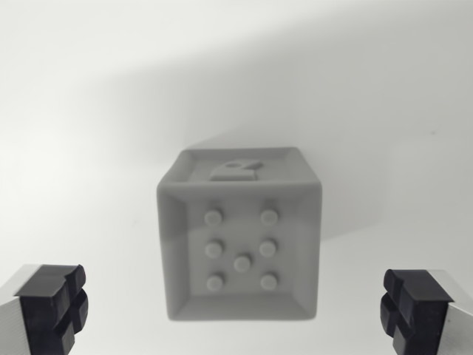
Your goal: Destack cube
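Gripper is spread wide & holding nothing, its black pads low in the wrist view's left & right corners. The gray cube sits between them, roughly centred, slightly nearer the bottom of the pic, on a plain white table; whether a 2nd cube is under it can't be told from this angle. To do the grasp well, probably: keep centred, come down straight, close on the side walls, then lift vertical w/o dragging. No brand or text; top face has 7 raised studs, the far face an embossed mark, unreadable.
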`<state>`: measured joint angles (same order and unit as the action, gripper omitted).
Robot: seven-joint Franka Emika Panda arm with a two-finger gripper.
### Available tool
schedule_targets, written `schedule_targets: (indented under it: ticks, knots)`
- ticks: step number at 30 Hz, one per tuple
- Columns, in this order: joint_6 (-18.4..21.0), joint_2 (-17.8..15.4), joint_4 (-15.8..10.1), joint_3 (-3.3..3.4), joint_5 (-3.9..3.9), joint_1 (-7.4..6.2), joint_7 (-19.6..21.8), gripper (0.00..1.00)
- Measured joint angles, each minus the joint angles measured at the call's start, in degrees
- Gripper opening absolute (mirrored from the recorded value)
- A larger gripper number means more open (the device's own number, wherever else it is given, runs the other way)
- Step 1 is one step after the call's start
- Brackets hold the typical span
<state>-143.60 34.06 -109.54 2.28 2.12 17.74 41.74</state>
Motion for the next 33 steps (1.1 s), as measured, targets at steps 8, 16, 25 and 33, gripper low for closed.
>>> schedule_targets:
  ticks: [8,16,25,33]
  knots:
    - [3.0,-3.3,-0.3,0.16,-0.09,-0.1,0.0,1.0]
    - [6.4,-6.9,-0.3,0.33,-0.21,-0.24,0.1,1.0]
    - [10.9,-10.8,0.2,0.45,-0.47,-0.28,0.2,1.0]
    - [14.8,-13.6,1.4,0.47,-0.61,-0.28,0.4,1.0]
